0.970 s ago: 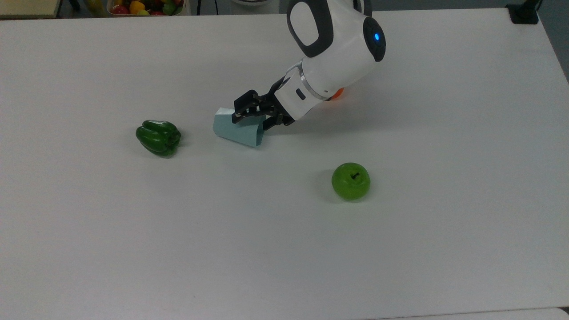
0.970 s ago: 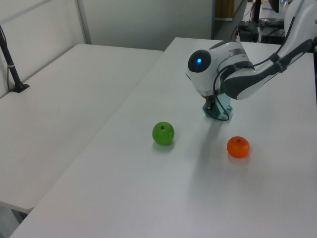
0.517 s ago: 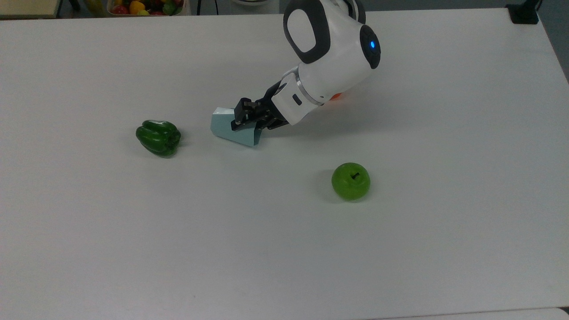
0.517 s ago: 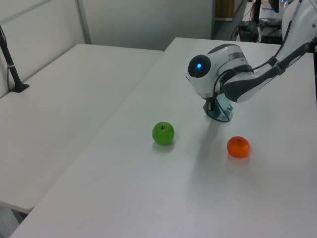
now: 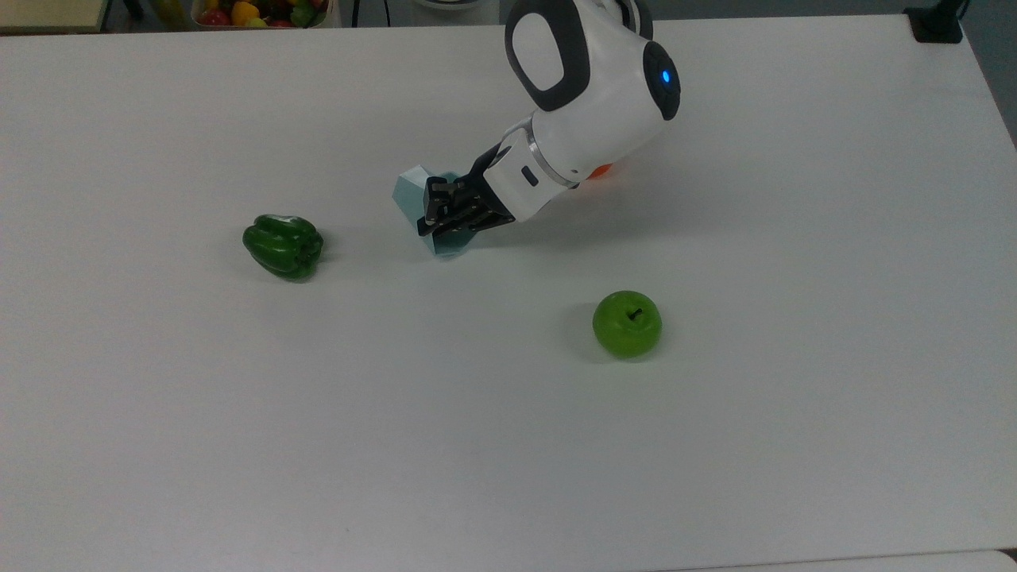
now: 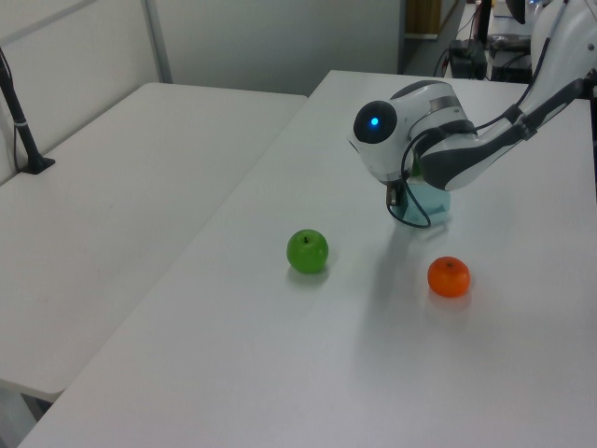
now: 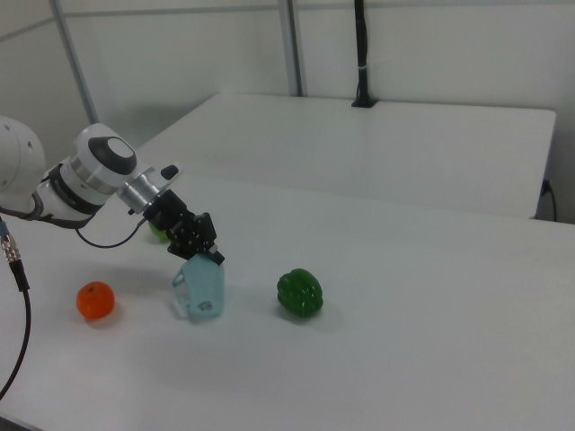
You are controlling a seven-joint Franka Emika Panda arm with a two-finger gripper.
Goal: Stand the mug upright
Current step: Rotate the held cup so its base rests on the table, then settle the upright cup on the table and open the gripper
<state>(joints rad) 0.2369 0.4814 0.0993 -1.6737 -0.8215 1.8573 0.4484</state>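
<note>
As half a second ago, the mug lies on its side with its long flank on the counter, but it has swung round, its narrower base facing the camera in the right view. The gripper is clamped on the mug's rim, one finger seemingly inside the mouth and one outside, and the mug has only swivelled level on the counter as the gripper closed. Judging by this, the main turn looks still to come; what seems left is to lift the mug, turn it upright, settle it flat and let go.

The mug is pale blue and matte, built of flat angular facets that taper toward the base, with a small ring handle on the right view's left side. It appears rigid and light. A glossy, lumpy green pepper sits well apart on the top view's left; a smooth round green apple lies nearer the camera, and a dimpled orange rests near the mug. The counter is plain, smooth white.
</note>
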